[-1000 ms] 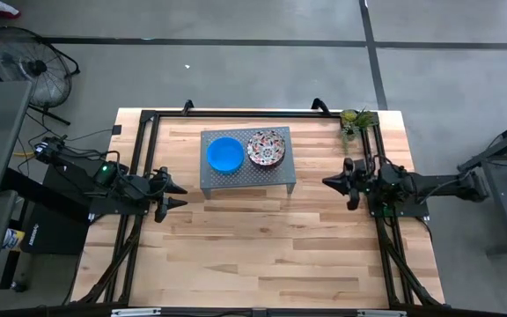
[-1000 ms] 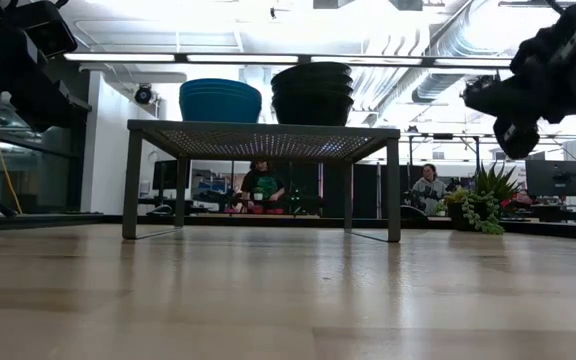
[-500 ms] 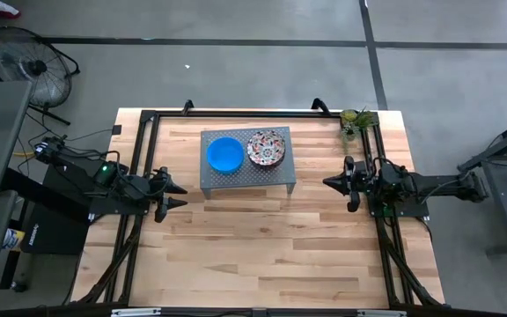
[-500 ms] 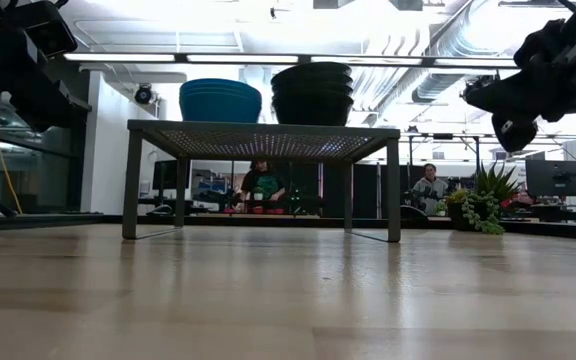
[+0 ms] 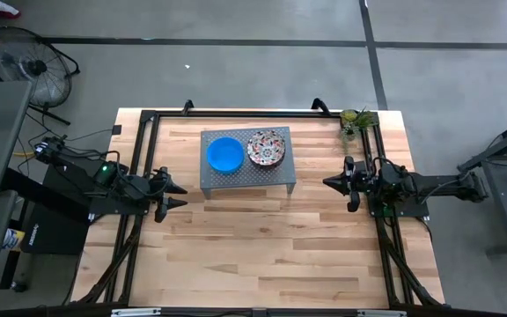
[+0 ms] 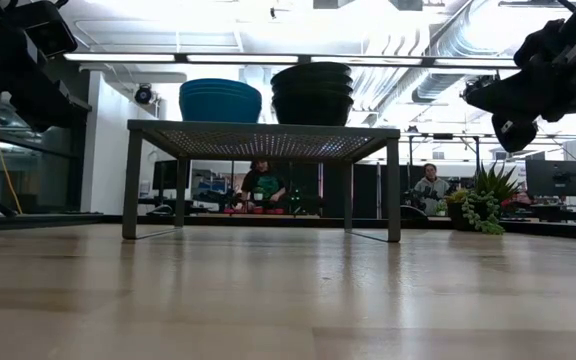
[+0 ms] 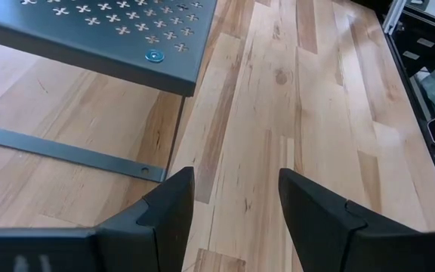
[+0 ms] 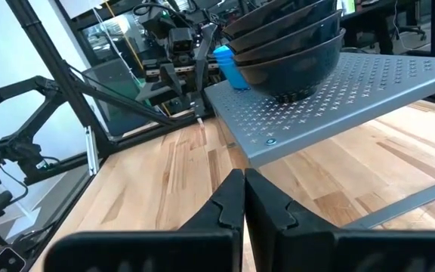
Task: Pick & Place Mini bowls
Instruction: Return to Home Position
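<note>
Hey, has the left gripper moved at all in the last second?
No. The left gripper is in the same spot, just off the stand's left edge.

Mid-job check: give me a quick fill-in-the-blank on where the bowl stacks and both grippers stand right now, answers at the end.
1. The grey stand carries ____ stacks of bowls.
2. The blue stack sits on the side nearer the ____ arm, with the patterned stack next to it.
3. The left gripper is ____ and empty, away from the stand.
4. The right gripper is ____, holding nothing.
Missing words: two; left; open; shut.
</note>
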